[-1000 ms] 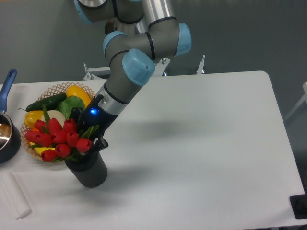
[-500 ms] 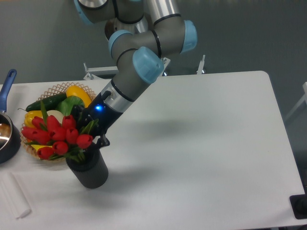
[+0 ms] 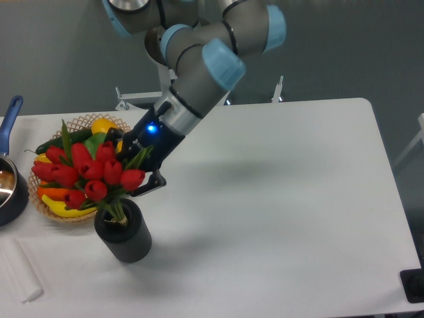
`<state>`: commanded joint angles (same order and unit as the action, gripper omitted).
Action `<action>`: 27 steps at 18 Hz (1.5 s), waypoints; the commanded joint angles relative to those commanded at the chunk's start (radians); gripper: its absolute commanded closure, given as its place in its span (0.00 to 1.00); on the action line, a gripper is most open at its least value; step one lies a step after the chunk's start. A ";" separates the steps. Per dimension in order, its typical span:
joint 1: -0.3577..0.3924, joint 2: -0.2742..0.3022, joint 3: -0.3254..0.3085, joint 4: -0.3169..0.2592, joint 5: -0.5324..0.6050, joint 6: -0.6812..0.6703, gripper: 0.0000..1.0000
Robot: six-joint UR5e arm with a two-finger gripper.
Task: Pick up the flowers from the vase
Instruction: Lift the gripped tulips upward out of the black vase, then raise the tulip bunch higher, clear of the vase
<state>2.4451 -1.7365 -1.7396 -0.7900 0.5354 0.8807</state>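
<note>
The flowers, a bunch of red tulip buds with green leaves, are held above the vase, a short dark grey ribbed cylinder near the table's front left. Only the stem ends still reach into the vase's mouth. My gripper comes in from the upper right and is shut on the bunch just under the buds. One dark finger shows to the right of the flowers; the other is hidden behind them.
A wicker basket with yellow and green fruit and vegetables stands behind the flowers at the left. A dark pot with a blue handle is at the left edge. A white strip lies at the front left.
The gripper has risen and moved right with the flowers. The bunch has come up out of the vase, so the stems now show above its mouth. The vase stands more upright.
</note>
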 joint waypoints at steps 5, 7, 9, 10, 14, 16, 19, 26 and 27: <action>0.008 0.003 0.026 0.000 -0.035 -0.055 0.54; 0.008 0.008 0.029 0.000 -0.037 -0.081 0.54; 0.008 0.008 0.035 0.000 -0.052 -0.092 0.54; 0.008 0.008 0.038 0.000 -0.066 -0.107 0.54; 0.003 0.009 0.040 0.000 -0.078 -0.131 0.54; 0.005 0.009 0.045 0.000 -0.083 -0.137 0.54; 0.009 0.009 0.066 -0.002 -0.113 -0.175 0.54; 0.020 0.005 0.101 -0.002 -0.127 -0.238 0.54; 0.032 0.005 0.107 -0.002 -0.127 -0.236 0.54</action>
<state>2.4773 -1.7319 -1.6322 -0.7915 0.4080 0.6443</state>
